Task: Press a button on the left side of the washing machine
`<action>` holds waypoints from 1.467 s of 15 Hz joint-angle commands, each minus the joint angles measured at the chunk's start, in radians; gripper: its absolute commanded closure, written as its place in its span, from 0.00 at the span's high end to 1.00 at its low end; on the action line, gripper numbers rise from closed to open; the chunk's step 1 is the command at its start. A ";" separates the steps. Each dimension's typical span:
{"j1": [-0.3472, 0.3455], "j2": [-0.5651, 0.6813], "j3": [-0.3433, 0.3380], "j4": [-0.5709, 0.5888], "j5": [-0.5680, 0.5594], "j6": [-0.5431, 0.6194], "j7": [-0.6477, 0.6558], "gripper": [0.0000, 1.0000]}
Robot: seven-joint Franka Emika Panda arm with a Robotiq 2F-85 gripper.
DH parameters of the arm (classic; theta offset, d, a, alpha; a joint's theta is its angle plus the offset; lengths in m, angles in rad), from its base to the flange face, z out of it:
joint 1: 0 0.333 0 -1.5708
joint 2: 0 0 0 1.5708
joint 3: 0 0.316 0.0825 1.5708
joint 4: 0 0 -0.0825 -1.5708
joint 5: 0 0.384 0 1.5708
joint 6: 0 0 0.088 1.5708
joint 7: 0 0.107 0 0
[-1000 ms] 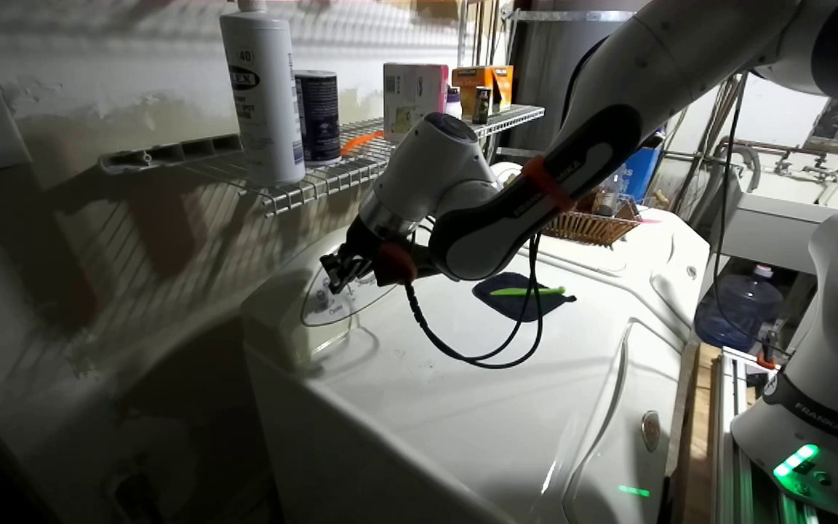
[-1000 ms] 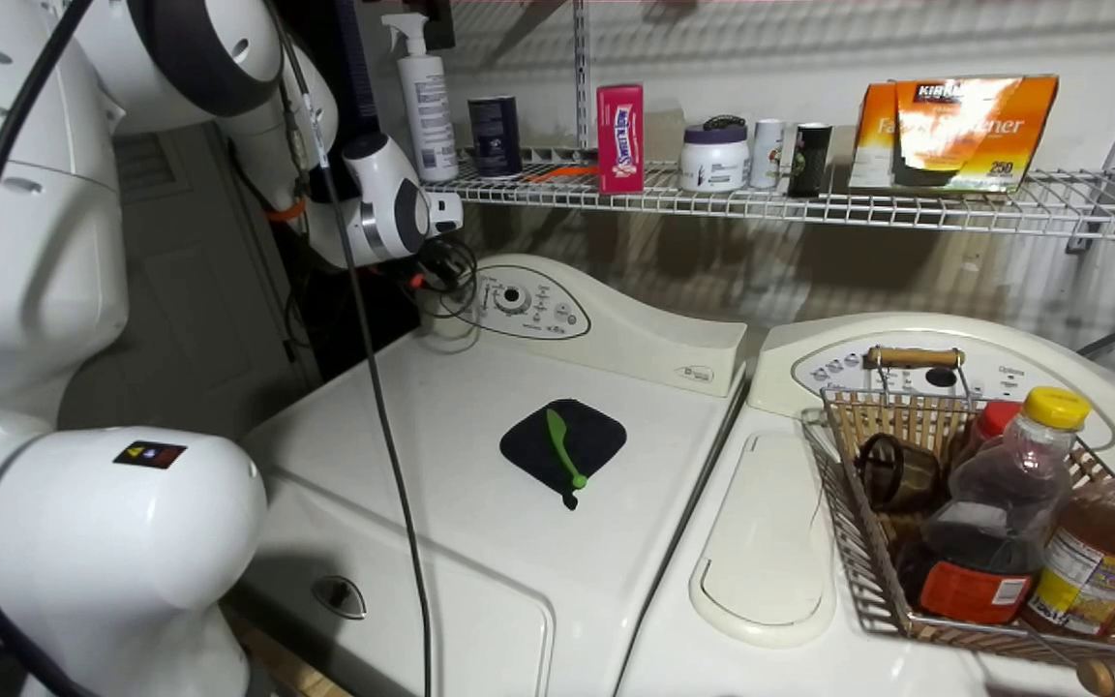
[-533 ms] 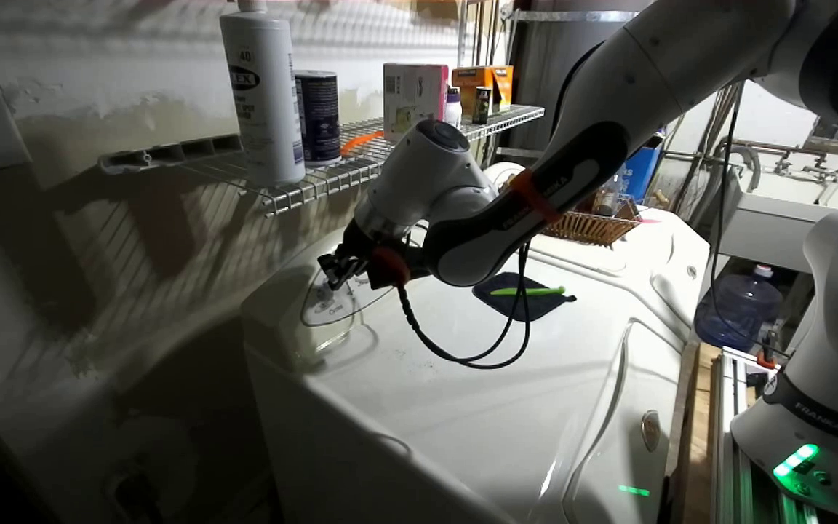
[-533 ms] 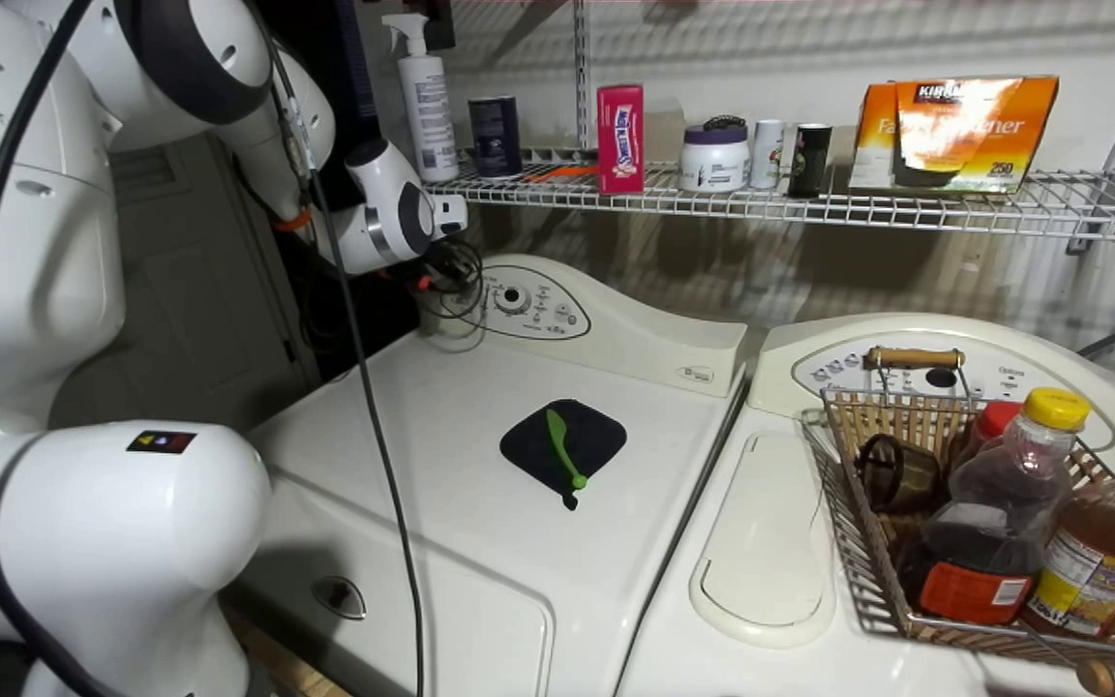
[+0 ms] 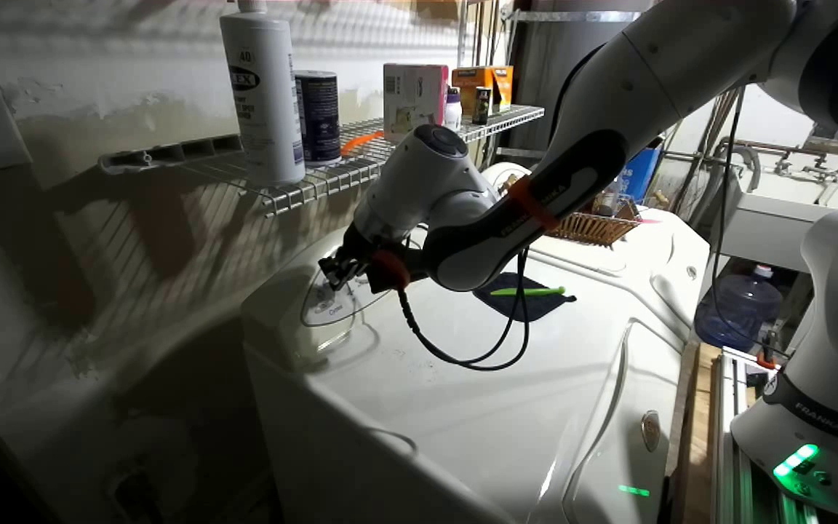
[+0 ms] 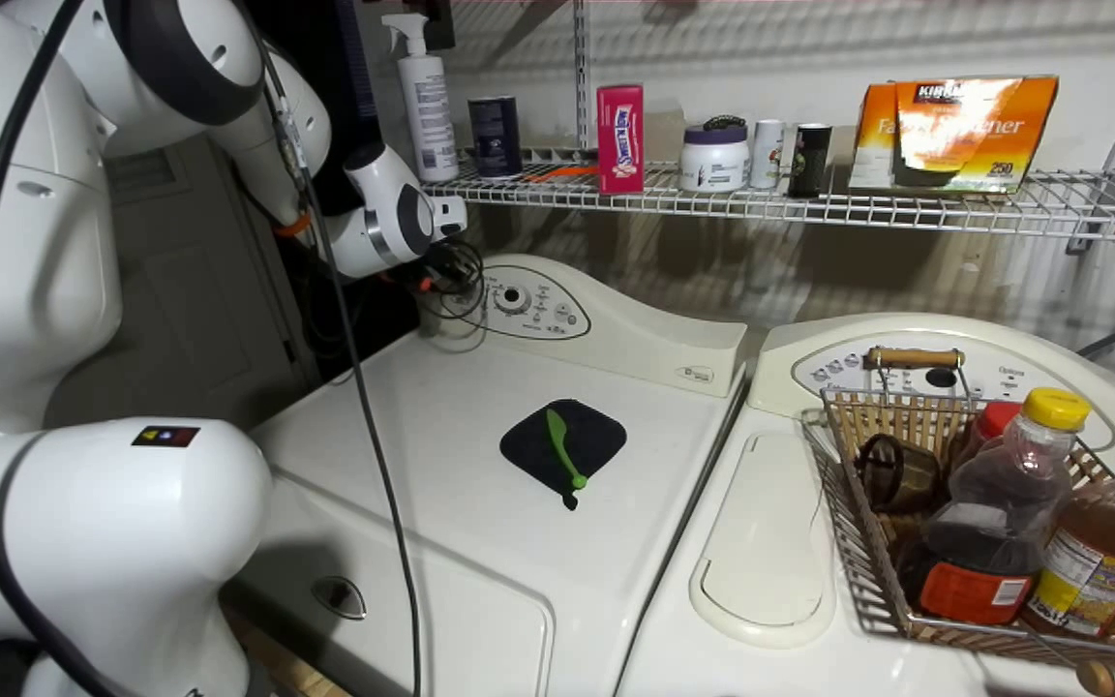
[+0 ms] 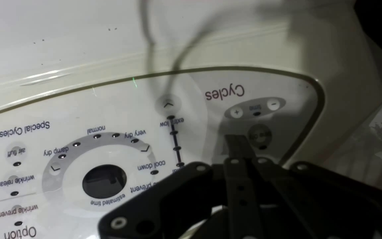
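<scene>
The washing machine (image 5: 463, 415) is large, glossy and white in both exterior views (image 6: 461, 426). Its oval, dark-outlined control panel (image 6: 565, 319) fills much of the wrist view (image 7: 118, 109), with its print upside down. My gripper (image 7: 236, 136) is shut and empty, its fingertips together over the panel's end near the word "Cycles". A round grey button (image 7: 260, 134) lies just beside the fingertips, and an oval time button (image 7: 255, 109) with plus and minus lies above it. Contact with the panel cannot be told. In both exterior views the gripper (image 5: 333, 279) is at that panel end, partly behind cables (image 6: 451, 269).
A wire shelf (image 6: 557, 194) with a spray bottle (image 6: 430, 116) and boxes hangs close above the wrist. A dark cloth (image 6: 606, 436) with a green utensil (image 6: 562, 445) lies on the machine. A second white machine (image 6: 761, 542) bears a basket (image 6: 853, 503) of bottles.
The forearm and wrist have shifted slightly downward, mostly in the first half second. The gripper has barely moved, staying at the panel's end. The hanging cables have swung a little.
</scene>
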State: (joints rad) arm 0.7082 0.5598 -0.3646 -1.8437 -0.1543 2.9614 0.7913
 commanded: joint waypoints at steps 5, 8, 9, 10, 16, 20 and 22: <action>0.036 0.049 -0.047 0.052 -0.014 -0.004 0.035 0.00; 0.040 0.056 -0.059 0.063 -0.012 -0.005 0.035 0.00; 0.042 0.059 -0.062 0.066 -0.012 -0.005 0.034 0.00; 0.043 0.061 -0.065 0.068 -0.012 -0.007 0.033 0.00; 0.038 0.069 -0.051 0.076 -0.005 -0.014 0.025 0.00; 0.059 0.119 -0.079 0.124 -0.020 -0.033 0.045 0.00; 0.061 0.150 -0.084 0.159 -0.024 -0.052 0.047 0.00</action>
State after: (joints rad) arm 0.7561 0.6066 -0.4225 -1.7939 -0.1543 2.9334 0.7913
